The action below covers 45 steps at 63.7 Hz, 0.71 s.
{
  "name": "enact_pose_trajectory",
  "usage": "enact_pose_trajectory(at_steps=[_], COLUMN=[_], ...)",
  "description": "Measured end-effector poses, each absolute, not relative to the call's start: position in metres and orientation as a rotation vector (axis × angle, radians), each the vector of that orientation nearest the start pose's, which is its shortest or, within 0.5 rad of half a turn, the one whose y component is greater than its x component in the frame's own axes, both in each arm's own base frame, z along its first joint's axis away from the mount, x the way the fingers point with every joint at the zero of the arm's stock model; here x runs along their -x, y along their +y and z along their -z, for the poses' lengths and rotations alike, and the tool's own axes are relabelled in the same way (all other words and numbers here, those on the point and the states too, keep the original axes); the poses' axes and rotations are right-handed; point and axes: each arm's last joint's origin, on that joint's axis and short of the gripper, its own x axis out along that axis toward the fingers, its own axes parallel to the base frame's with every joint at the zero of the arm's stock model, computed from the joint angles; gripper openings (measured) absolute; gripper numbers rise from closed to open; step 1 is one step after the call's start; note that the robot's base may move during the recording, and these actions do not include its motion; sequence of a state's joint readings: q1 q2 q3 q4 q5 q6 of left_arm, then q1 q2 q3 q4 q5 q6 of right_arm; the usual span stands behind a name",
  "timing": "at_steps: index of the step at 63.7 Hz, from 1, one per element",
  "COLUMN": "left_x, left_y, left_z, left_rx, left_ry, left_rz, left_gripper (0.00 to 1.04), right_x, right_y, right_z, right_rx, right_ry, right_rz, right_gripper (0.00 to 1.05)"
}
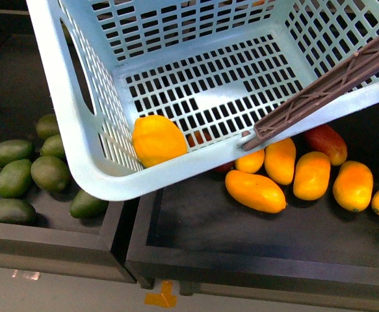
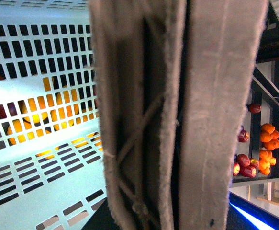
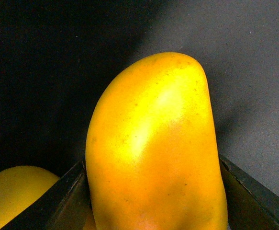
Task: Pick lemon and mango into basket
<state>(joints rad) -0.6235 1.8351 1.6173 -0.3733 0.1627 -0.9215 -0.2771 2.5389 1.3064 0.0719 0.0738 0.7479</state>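
Front view: the light aqua slotted plastic basket point(image 1: 78, 149) hangs tilted across the upper frame, with one yellow oval fruit point(image 1: 158, 140) in its lower-left corner.
Left wrist view: the grey-brown handle point(image 2: 177, 115) fills the frame; I cannot tell the left gripper's grip.
Right wrist view: the right gripper point(image 3: 151, 165) seems pinched on the smooth orange-yellow mango point(image 3: 153, 120) at centre; I'd lift straight up, clearing the rim.

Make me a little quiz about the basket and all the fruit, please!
1. True or false: the aqua basket is empty.
2. What colour are the oval fruits in the left bin? A) red B) dark green C) purple
3. Which fruit fills the right wrist view?

Key:
1. False: one lemon lies in its near corner.
2. B.
3. An orange-yellow mango.
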Motion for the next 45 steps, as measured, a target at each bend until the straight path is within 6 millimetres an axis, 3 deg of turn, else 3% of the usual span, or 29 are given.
enact_pose_trajectory(at_steps=[18,30,45], left_x=[-0.339,-0.339,-0.339], left_y=[-0.25,-0.25,-0.25], left_z=[-0.31,-0.31,-0.31], left_rx=[0.71,0.71,0.709], left_ry=[0.888,0.888,0.888], left_rz=[0.432,0.431,0.431], left_gripper=[0.17,0.17,0.17], right_x=[-0.381,-0.358,-0.307], right_y=[-0.115,-0.133,-0.147], right_z=[0.029,-0.025,-0.102], right_rx=[-0.869,-0.926,-0.855], right_ry=[0.932,0.772,0.591], right_rz=[0.645,0.567,0.483], right_gripper=[0.62,0.62,0.62])
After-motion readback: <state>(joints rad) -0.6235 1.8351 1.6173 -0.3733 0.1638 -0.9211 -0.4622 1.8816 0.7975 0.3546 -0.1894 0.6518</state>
